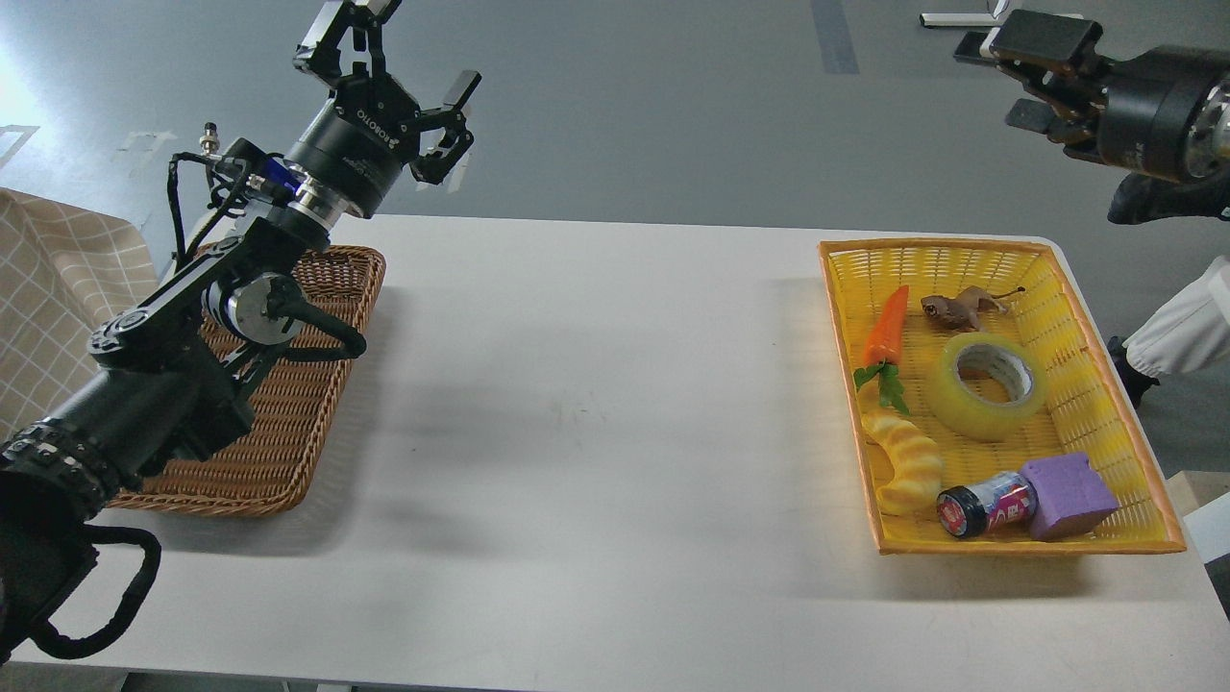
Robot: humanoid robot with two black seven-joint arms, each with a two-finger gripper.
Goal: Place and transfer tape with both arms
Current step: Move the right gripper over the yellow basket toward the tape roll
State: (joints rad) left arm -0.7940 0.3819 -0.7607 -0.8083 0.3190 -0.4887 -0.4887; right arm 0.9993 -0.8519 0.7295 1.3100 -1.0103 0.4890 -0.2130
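Tape (987,386): the glossy yellow roll is lying flat in the yellow basket (1115,423), about the middle of it, pale core ring facing up; nothing is gripping it.
Yellow basket: it is sitting at the right end of the white table (577,404), close to the right edge, its far rim near the far right corner.
Basket neighbours: a toy carrot (885,327) is lying just left of the tape along the basket's left wall; a small brown toy animal (956,308) is lying beyond the tape toward the far rim; a ridged yellow croissant toy (905,459) is lying at the near left; a small dark jar (985,505) is lying on its side at the near rim, touching a purple block (1067,495) in the near right corner.
Left gripper (404,96): it is hanging in the air above the far left part of the table, well apart from the tape, fingers spread wide and holding nothing.
Right gripper (1043,72): it is hovering high beyond the table's far right corner, above the yellow basket's far side; its jaws are spread wide; nothing is showing in it.
Wicker basket (288,423): it is sitting at the left edge of the table, partly hidden behind the left arm (183,317).
Checked cloth (48,288): it is showing at the left edge, beyond the wicker basket.
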